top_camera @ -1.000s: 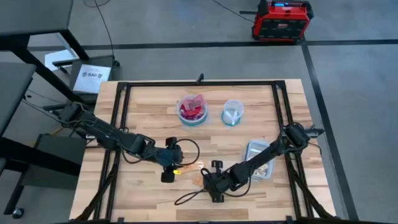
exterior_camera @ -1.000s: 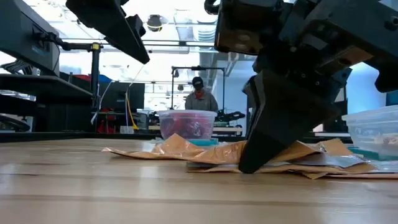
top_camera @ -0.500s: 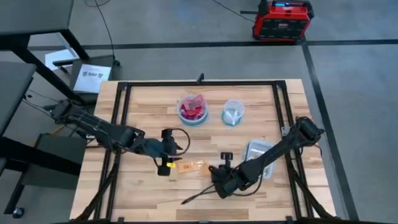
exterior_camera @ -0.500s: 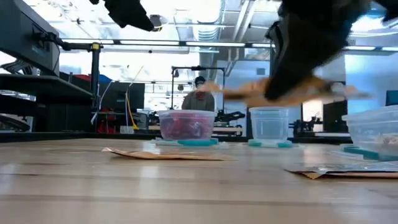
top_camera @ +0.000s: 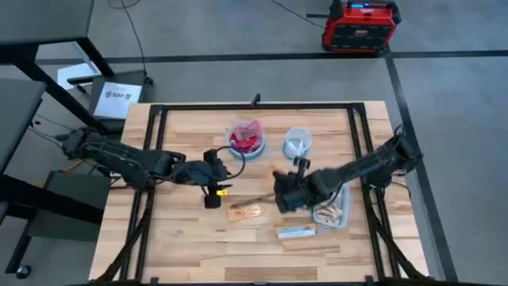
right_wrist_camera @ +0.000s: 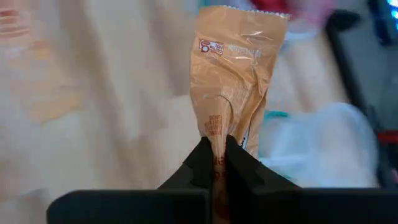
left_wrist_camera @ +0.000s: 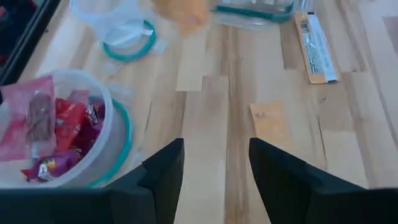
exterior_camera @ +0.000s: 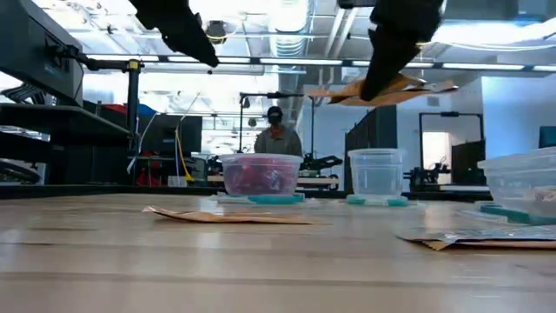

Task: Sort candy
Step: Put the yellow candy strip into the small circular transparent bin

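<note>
Orange candy pinched by right gripper (airborne in low view).

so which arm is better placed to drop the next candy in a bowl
Right. The right gripper is already shut on an orange candy and held above the table near the bowls. The left gripper is open and empty.

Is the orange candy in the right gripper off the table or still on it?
Off the table: the right gripper pinches the orange candy; the low view shows it in the air.
</note>
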Robot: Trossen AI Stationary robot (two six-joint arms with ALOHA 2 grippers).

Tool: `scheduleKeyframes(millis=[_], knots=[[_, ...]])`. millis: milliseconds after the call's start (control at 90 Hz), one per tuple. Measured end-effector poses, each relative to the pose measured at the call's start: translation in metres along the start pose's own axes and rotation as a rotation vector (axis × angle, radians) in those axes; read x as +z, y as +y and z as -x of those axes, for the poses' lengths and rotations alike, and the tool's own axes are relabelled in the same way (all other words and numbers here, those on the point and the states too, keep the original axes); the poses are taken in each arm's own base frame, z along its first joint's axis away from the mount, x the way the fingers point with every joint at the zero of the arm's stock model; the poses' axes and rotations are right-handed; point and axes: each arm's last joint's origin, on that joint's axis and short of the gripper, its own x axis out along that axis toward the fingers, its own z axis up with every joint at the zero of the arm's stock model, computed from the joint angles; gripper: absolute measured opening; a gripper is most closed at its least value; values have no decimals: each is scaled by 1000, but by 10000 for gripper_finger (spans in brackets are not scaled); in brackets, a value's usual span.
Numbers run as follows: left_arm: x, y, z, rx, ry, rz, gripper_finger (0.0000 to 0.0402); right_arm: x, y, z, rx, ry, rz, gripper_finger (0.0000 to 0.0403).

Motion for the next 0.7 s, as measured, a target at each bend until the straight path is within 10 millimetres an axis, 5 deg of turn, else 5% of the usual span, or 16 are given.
scheduleKeyframes(millis=[156, 333, 511, 700], knots=[[0, 6, -3, 21, 10, -5, 166, 8, -53, -16, -80, 52, -84, 0], [-3, 9, -3, 32, 39, -12, 166, -7, -108, -54, -112, 111, -282, 0], [-5, 9, -3, 33, 62, -21, 166, -23, -134, -90, 6, 48, -432, 0], [-6, 9, -3, 33, 66, -32, 166, -35, -150, -105, -21, 92, -488, 12]])
